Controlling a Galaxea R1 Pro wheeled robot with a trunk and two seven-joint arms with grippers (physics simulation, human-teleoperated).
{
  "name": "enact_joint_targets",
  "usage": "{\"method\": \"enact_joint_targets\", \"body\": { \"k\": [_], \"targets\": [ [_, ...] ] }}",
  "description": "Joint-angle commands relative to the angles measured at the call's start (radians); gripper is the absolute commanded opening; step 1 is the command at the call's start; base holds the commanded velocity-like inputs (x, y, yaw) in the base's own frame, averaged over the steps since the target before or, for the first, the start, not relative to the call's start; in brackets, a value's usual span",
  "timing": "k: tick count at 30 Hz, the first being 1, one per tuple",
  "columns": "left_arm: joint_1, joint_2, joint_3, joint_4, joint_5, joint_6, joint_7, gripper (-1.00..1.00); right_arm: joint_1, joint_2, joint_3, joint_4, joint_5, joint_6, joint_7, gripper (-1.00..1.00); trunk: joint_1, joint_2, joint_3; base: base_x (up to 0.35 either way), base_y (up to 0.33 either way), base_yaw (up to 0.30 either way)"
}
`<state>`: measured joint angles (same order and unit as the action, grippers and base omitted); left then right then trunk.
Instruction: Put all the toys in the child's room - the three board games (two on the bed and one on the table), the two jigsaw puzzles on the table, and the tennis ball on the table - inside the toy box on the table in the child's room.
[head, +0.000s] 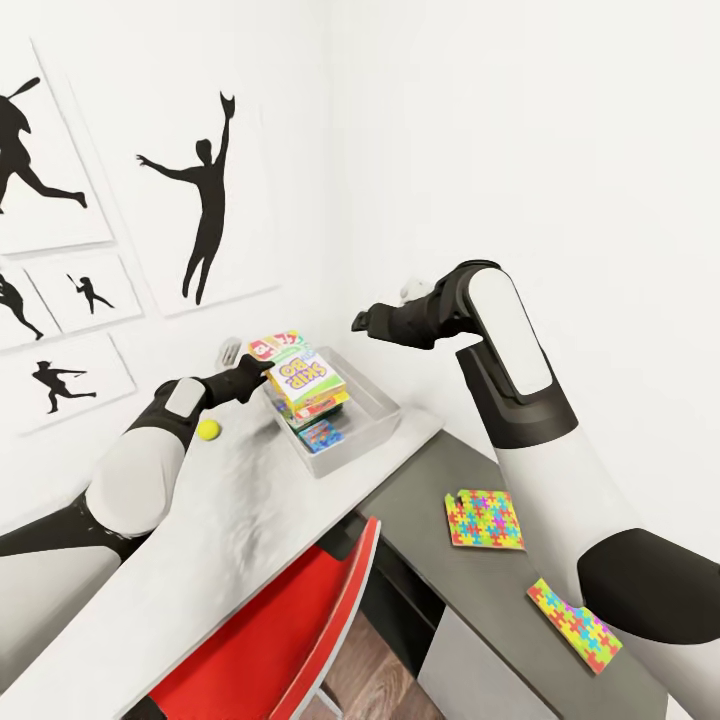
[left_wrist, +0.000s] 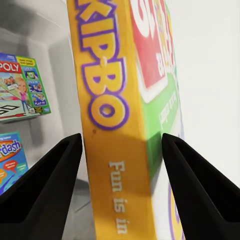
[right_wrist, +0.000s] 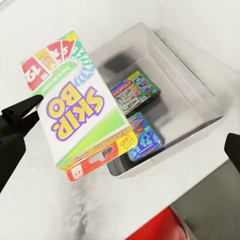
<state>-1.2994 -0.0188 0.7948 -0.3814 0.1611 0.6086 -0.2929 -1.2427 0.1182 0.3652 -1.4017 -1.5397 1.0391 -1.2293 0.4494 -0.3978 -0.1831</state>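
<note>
— Yellow cardboard fills the gap between our left gripper (left_wrist: 122, 150) fingers: the flat Skip-Bo game box with the yellow spine and green-and-white cover (head: 303, 375). Do we have it?

— We judge so; the jaws stand partly open, clamping its spine, and the box hangs tilted just over the near rim of the shallow light grey toy box (head: 385, 405).

— How will it handle?

— Light and stiff, we'd guess, but glossy, so it could pivot. Gripping nearer its middle would steady it.

— And the arm?

— Our left arm reaches forward low over the pale grey mottled table (head: 230, 520), the small yellow-green tennis ball (head: 208, 429) just beside its wrist. Our right gripper (head: 372, 322) hovers empty and spread wide, above the bin.
</note>
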Motion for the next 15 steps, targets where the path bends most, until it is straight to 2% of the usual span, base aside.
{"method": "enact_joint_targets", "body": {
  "k": [1, 11, 15],
  "targets": [
    [-0.001, -0.002, 0.006, -0.002, 0.005, 0.008, 0.002, -1.0, -0.001, 0.002, 0.0, 0.0, -0.008, 0.008, -0.01, 1.0, 0.001, -0.002, -0.002, 0.0, 0.0, 0.0],
    [-0.003, -0.005, 0.006, -0.002, 0.005, 0.007, 0.004, -1.0, -0.001, 0.012, 0.0, 0.001, -0.008, 0.008, -0.01, 1.0, 0.001, -0.002, -0.003, 0.0, 0.0, 0.0],
    [-0.021, -0.008, 0.006, -0.002, 0.004, 0.007, 0.023, -1.0, -0.001, 0.012, 0.0, 0.0, -0.008, 0.008, -0.01, 1.0, 0.001, -0.002, -0.008, 0.0, 0.0, 0.0]
  ]
}}
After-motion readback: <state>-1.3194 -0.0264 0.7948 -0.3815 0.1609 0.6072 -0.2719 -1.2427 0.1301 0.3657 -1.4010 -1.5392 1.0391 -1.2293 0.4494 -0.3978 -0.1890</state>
